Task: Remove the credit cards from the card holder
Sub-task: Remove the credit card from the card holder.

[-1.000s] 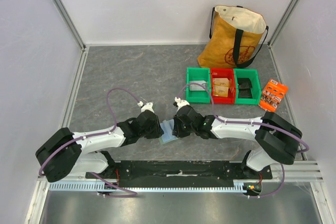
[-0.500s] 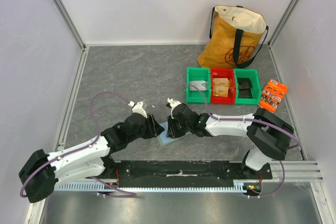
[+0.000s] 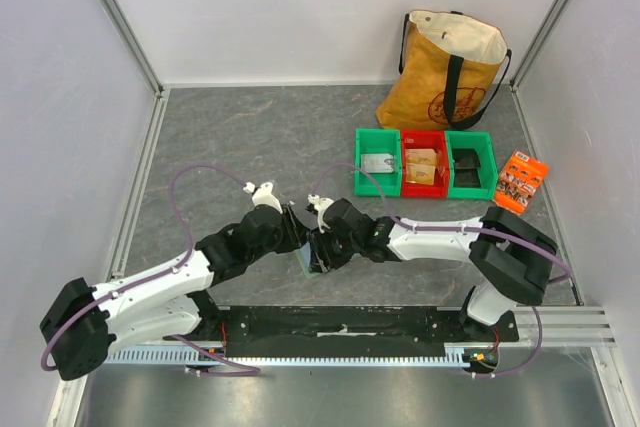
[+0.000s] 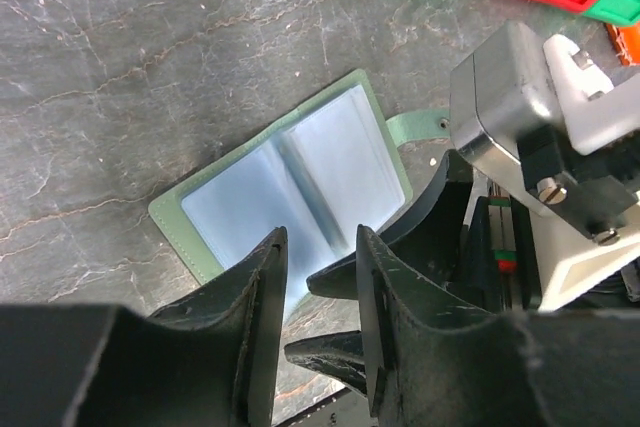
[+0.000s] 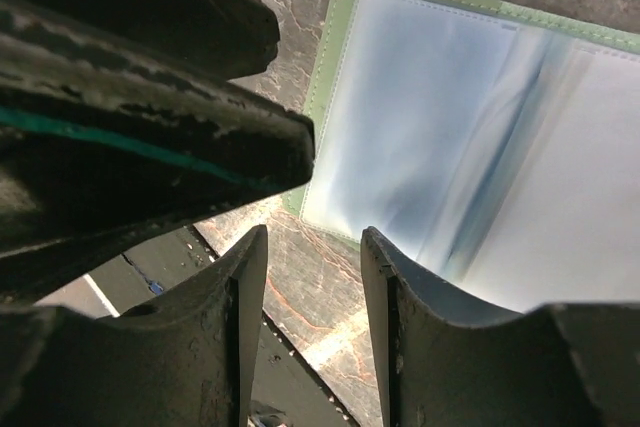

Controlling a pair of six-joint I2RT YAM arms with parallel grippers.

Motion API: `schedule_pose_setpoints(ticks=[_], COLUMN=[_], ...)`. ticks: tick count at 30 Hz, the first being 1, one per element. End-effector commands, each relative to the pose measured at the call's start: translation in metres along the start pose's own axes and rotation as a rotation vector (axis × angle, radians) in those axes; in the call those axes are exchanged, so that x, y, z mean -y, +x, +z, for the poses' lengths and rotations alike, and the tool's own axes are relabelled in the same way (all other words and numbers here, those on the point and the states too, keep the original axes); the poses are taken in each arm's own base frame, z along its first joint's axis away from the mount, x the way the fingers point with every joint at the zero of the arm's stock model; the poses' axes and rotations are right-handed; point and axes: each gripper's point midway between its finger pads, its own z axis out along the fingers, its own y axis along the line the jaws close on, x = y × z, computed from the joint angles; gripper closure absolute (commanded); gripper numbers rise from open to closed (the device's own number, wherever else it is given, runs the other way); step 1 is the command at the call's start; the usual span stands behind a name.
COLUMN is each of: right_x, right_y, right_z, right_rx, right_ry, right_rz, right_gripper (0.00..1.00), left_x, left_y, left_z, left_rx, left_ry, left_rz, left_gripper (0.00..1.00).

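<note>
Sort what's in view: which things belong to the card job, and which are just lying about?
In the job: card holder, lying open; left hand; right hand, both open.
Lying about: tote bag; row of bins; orange packet.

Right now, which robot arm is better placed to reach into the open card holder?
Probably right, though it's close. The left hand is open with the card holder's blue pocket panel showing between its fingers. The right hand sits at the holder's edge, lower and closer to the pocket.

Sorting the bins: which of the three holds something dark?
The right-hand green bin, beside the orange packet. The red middle bin holds something tan, the left green bin something pale.
</note>
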Motion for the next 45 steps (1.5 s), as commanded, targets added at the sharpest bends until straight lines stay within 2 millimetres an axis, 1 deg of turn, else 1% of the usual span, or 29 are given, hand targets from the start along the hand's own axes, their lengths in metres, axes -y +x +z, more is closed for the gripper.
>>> schedule_pose_setpoints(ticks=[1,3,4,6,8,9,11,12,15,17,19,22,27,32,35,37,42,45], right_x=[-0.003,0.002,0.011,0.027,0.042,0.050,0.061,0.064,0.069,0.075,0.078,0.083,0.083,0.080,0.081,0.083,0.081,0.078], right_y=[-0.017,-0.026,-0.031,-0.036,-0.037,-0.034,-0.029,-0.027,-0.021,-0.015,-0.012,-0.008,-0.006,-0.004,0.000,0.002,0.003,0.000], right_z=[-0.015,-0.029,-0.035,-0.048,-0.057,-0.060,-0.062,-0.061,-0.058,-0.056,-0.053,-0.048,-0.039,-0.035,-0.033,-0.032,-0.031,-0.030], right_rx=[0.079,0.135,0.162,0.200,0.220,0.214,0.206,0.200,0.199,0.187,0.178,0.164,0.144,0.134,0.124,0.117,0.112,0.120], right_ry=[0.018,0.061,0.112,0.212,0.300,0.341,0.402,0.423,0.474,0.516,0.539,0.560,0.561,0.543,0.542,0.545,0.536,0.520], right_rz=[-0.029,-0.028,-0.027,-0.026,-0.021,-0.018,-0.005,0.003,0.024,0.033,0.034,0.038,0.029,0.034,0.039,0.044,0.041,0.037], right_gripper=[0.51,0.51,0.51,0.50,0.48,0.47,0.40,0.39,0.39,0.39,0.39,0.39,0.43,0.49,0.55,0.57,0.68,0.73], left_x=[0.009,0.005,0.001,-0.002,-0.007,-0.011,-0.018,-0.022,-0.036,-0.044,-0.050,-0.055,-0.057,-0.056,-0.055,-0.054,-0.053,-0.052], left_y=[-0.020,-0.012,-0.006,0.003,0.013,0.020,0.029,0.034,0.046,0.053,0.058,0.063,0.067,0.069,0.069,0.069,0.069,0.070], left_z=[0.002,0.006,0.010,0.015,0.020,0.022,0.025,0.027,0.028,0.027,0.027,0.028,0.029,0.029,0.030,0.029,0.030,0.029], left_rx=[0.060,0.033,0.017,-0.015,-0.059,-0.083,-0.115,-0.128,-0.166,-0.183,-0.194,-0.213,-0.232,-0.240,-0.242,-0.242,-0.242,-0.247], left_ry=[-0.001,-0.014,-0.023,-0.025,-0.042,-0.055,-0.069,-0.080,-0.116,-0.135,-0.152,-0.162,-0.165,-0.161,-0.158,-0.152,-0.149,-0.145], left_rz=[-0.011,-0.009,-0.007,0.002,0.016,0.021,0.026,0.028,0.037,0.039,0.038,0.042,0.048,0.050,0.050,0.048,0.048,0.048], left_gripper=[0.61,0.64,0.65,0.67,0.70,0.71,0.73,0.73,0.74,0.74,0.74,0.74,0.75,0.75,0.75,0.75,0.75,0.75])
